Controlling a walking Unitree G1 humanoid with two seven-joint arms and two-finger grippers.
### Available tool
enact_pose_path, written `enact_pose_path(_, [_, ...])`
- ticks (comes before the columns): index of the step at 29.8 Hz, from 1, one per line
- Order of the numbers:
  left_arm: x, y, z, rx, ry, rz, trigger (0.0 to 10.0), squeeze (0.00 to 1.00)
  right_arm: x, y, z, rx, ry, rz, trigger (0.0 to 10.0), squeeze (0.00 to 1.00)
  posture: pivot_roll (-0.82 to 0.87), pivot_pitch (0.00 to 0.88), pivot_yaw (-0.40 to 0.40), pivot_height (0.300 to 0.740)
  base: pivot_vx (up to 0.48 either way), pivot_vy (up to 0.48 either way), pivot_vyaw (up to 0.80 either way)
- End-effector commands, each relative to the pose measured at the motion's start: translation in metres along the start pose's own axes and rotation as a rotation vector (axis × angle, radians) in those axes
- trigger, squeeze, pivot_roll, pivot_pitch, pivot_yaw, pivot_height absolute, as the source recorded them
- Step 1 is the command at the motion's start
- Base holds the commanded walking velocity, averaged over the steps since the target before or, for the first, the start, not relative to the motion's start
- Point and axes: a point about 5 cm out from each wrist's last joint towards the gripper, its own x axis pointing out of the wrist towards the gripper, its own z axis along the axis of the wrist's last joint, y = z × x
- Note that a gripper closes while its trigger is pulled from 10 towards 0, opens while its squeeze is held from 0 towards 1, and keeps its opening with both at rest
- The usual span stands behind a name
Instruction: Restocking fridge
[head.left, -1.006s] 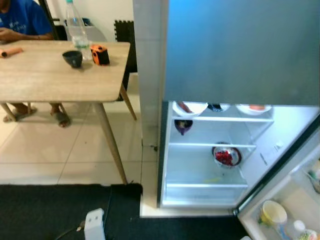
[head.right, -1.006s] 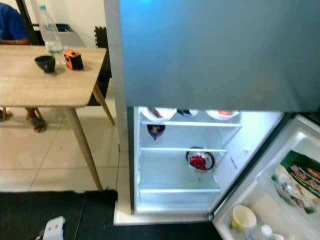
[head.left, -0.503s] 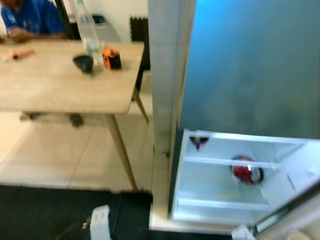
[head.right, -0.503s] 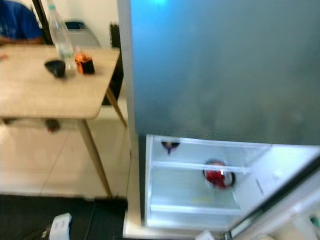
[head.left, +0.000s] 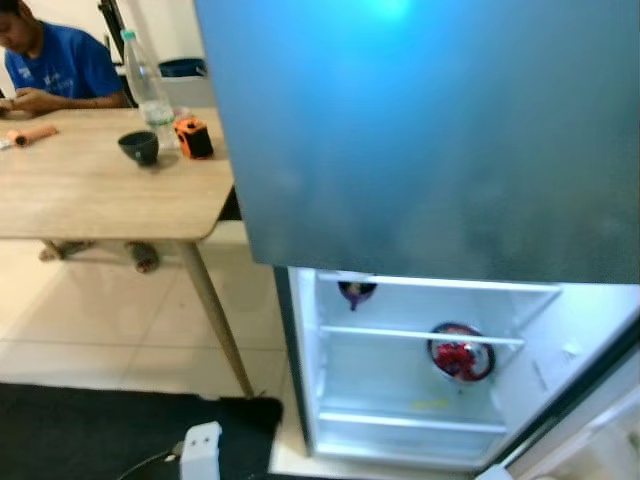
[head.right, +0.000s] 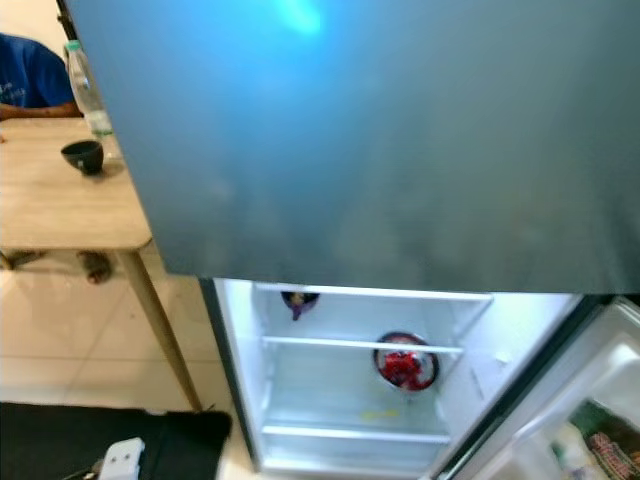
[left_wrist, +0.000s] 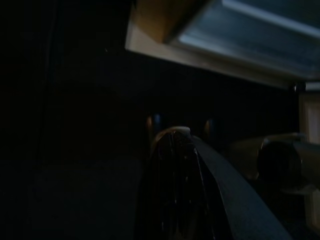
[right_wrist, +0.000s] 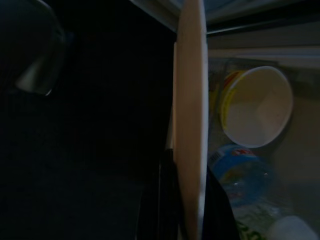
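My view has swung since a moment ago, so the tall blue-grey fridge (head.left: 430, 130) now spreads across most of the scene and the light wooden table (head.left: 90, 190) sits further left. The fridge's lower compartment stands open and lit; a round bowl of red fruit (head.left: 461, 353) rests on its middle shelf to the right, and a small dark purple bowl (head.left: 356, 291) sits further back on the shelf above, to the left. On the table stand a clear plastic bottle (head.left: 146, 78), a dark bowl (head.left: 139, 147) and a small orange box (head.left: 193, 138); a person in a blue shirt (head.left: 55, 65) sits at its far side. My right gripper (right_wrist: 186, 200) pinches a flat cream plate (right_wrist: 190, 110) edge-on, near a yellow-rimmed cup (right_wrist: 257, 106) in the door shelf. My left gripper (left_wrist: 175, 190) hangs in shadow; I cannot tell its fingers' state.
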Motion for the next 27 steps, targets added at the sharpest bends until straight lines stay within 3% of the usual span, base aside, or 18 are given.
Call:
enact_pose_path(1, [-0.003,0.008,-0.001,0.007,0.003,0.020,10.0,0.00,0.000,0.002,-0.001,0.009,0.000,0.006,10.0,0.00,-0.10,0.041,0.016,0.740,0.000,0.000,0.00])
enact_pose_path(5, [-0.003,0.007,0.000,0.003,0.006,0.011,10.0,0.00,0.000,0.001,0.000,0.009,-0.002,0.006,10.0,0.00,-0.10,0.042,0.014,0.740,0.000,0.000,0.00])
enact_pose_path(13, [-0.002,0.006,0.005,0.020,0.002,0.002,10.0,0.00,0.000,0.000,0.002,0.009,-0.011,0.006,10.0,0.00,-0.10,0.042,0.014,0.740,0.000,-0.457,0.00])
enact_pose_path(27, [0.000,0.004,0.019,0.090,-0.047,-0.001,10.0,0.00,0.001,-0.001,0.018,0.003,-0.102,0.043,10.0,0.00,-0.10,0.042,0.014,0.740,0.000,0.000,0.00])
